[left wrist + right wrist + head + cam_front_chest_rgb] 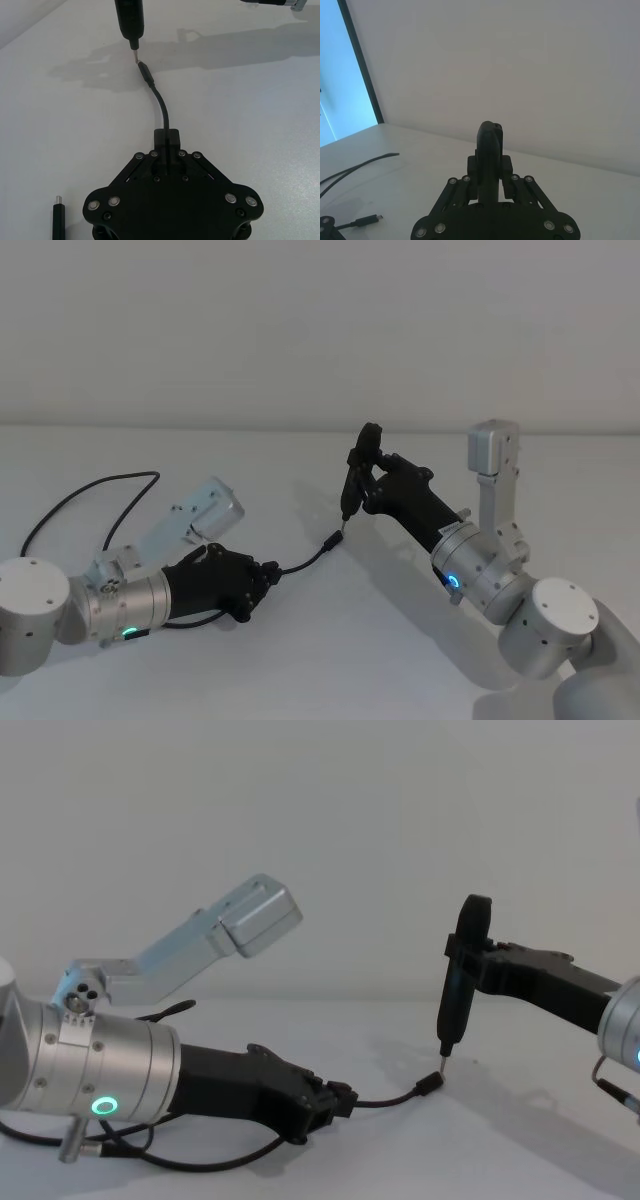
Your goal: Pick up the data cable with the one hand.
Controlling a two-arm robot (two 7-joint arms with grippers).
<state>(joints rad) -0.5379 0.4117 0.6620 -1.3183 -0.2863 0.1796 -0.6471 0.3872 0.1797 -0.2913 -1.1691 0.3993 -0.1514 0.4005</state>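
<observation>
The data cable (303,562) is thin and black, and its small plug end lies on the white table. My left gripper (263,577), black on a silver wrist with a green ring, is shut on the cable a short way behind that plug. The cable (161,102) curves forward out of this gripper (166,141). My right gripper (373,480) holds a narrow black tool (352,483) upright. Its thin metal point hangs just above the cable's plug (432,1082). The cable's far length loops back at the left (90,495).
A second black plug (58,220) lies on the table close beside my left gripper. The white table (300,660) runs back to a plain wall. A blue screen edge (340,75) stands far off in the right wrist view.
</observation>
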